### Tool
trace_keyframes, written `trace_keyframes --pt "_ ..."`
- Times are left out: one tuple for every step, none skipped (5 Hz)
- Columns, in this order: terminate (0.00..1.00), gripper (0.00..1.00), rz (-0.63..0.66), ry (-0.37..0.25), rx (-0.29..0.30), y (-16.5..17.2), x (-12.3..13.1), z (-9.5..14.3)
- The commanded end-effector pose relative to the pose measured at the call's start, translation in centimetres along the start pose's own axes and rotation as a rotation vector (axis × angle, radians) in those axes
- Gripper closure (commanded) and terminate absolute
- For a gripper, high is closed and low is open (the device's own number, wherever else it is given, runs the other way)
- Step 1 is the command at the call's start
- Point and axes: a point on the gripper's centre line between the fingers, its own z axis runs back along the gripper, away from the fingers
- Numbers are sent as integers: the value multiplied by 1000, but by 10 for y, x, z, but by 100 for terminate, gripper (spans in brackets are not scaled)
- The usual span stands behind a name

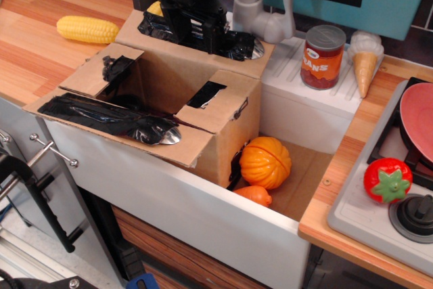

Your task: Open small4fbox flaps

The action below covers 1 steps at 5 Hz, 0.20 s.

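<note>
The small4fbox (233, 133), a brown cardboard box, stands in the left part of the white sink (203, 218) with its top open. The two long flaps are folded outward. The near long flap (115, 120) hangs over the sink front with a black tape strip. The left short flap (91, 72) and right short flap (226, 103) lie folded inward over the ends of the opening. The far long flap (135, 28) lies folded back, nearly flat. My black gripper (203, 35) sits on its taped top side. I cannot make out how its jaws stand.
An orange toy pumpkin (266, 162) and a smaller orange piece (254, 194) lie in the sink right of the box. A corn cob (86, 29) lies on the left counter. A grey faucet (260, 11), a bean can (323, 57) and an ice cream cone (365, 62) stand behind. A red toy tomato (388, 179) sits on the stove.
</note>
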Motion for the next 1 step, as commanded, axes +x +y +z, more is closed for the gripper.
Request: trace_keyframes --pt "100 0 3 -19 26 -6 3 3"
